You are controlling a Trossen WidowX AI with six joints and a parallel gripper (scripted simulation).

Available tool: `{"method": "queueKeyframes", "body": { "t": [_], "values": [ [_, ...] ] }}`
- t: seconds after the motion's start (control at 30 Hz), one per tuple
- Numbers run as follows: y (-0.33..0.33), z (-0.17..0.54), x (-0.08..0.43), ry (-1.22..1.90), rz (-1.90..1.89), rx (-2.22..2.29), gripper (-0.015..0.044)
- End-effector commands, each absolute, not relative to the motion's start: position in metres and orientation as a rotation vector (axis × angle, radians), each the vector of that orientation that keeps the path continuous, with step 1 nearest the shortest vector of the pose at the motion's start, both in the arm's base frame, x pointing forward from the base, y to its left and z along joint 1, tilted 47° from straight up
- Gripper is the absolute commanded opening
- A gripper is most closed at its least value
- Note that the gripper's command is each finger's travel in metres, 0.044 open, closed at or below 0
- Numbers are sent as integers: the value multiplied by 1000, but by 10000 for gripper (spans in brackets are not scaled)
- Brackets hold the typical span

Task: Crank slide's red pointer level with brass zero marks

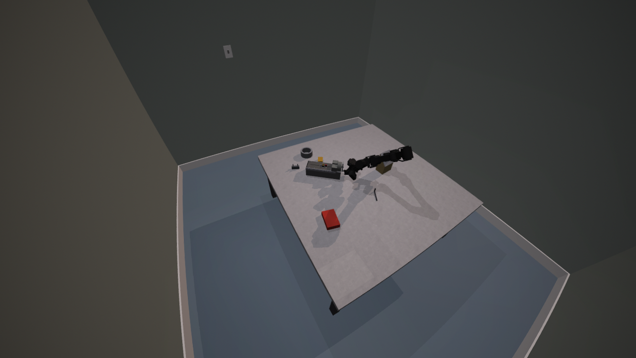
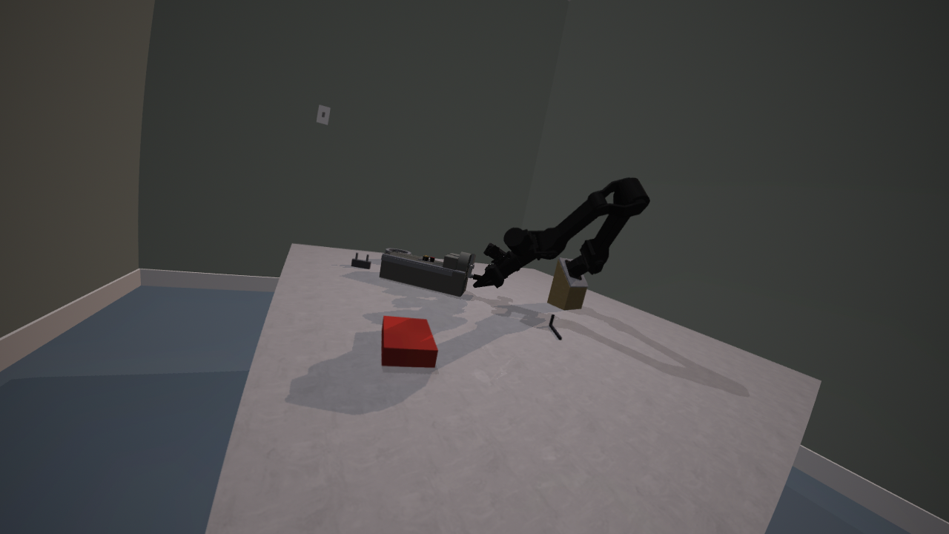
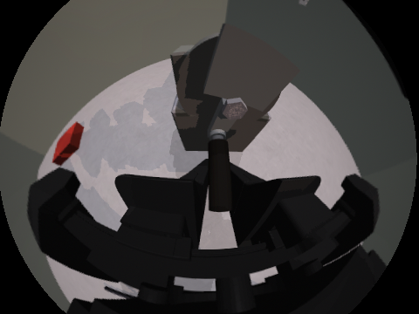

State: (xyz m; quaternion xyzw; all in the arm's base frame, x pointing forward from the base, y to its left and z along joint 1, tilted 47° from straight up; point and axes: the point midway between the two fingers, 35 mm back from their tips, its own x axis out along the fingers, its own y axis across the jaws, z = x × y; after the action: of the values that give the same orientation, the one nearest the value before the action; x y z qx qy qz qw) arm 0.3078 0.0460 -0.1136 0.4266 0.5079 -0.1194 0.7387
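The machine (image 1: 322, 173) (image 2: 423, 274) is a long dark grey box with a slide on top. Small brass and red marks (image 1: 324, 165) show on its top; they are too small to tell whether the pointer is level with the zero marks. At its end facing the arm is the crank, a grey wedge-shaped plate (image 3: 250, 65) with a hexagonal hub (image 3: 235, 109). The crank's dark cylindrical handle (image 3: 219, 153) stands out from the plate's lower part, below the hub in the wrist view. My gripper (image 3: 215, 163) (image 1: 345, 172) (image 2: 474, 281) is shut on this handle, one finger on each side.
A red box (image 1: 330, 218) (image 2: 408, 342) (image 3: 68, 143) and a black L-shaped rod (image 1: 375, 194) (image 2: 554, 327) lie on the table. A grey ring (image 1: 306, 155), a yellow block (image 1: 320, 158) and a small black two-pronged part (image 1: 295, 167) (image 2: 360, 262) are around the machine.
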Motion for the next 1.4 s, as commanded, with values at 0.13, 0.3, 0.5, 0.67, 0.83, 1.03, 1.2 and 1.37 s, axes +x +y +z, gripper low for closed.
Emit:
{"method": "queueKeyframes", "body": {
  "t": [0.13,0.3,0.5,0.67,0.83,1.03,1.2,1.37],
  "values": [
    [50,-107,314,1102,-239,943,0],
    [50,-106,314,1102,-239,943,0],
    [50,-104,315,1102,-239,943,0],
    [51,-103,316,1102,-239,943,0],
    [51,-102,317,1102,-238,943,0],
    [50,-99,318,1102,-238,943,0],
    [50,-97,319,1101,-238,943,0],
    [49,-95,320,1101,-238,943,0]
  ]
}}
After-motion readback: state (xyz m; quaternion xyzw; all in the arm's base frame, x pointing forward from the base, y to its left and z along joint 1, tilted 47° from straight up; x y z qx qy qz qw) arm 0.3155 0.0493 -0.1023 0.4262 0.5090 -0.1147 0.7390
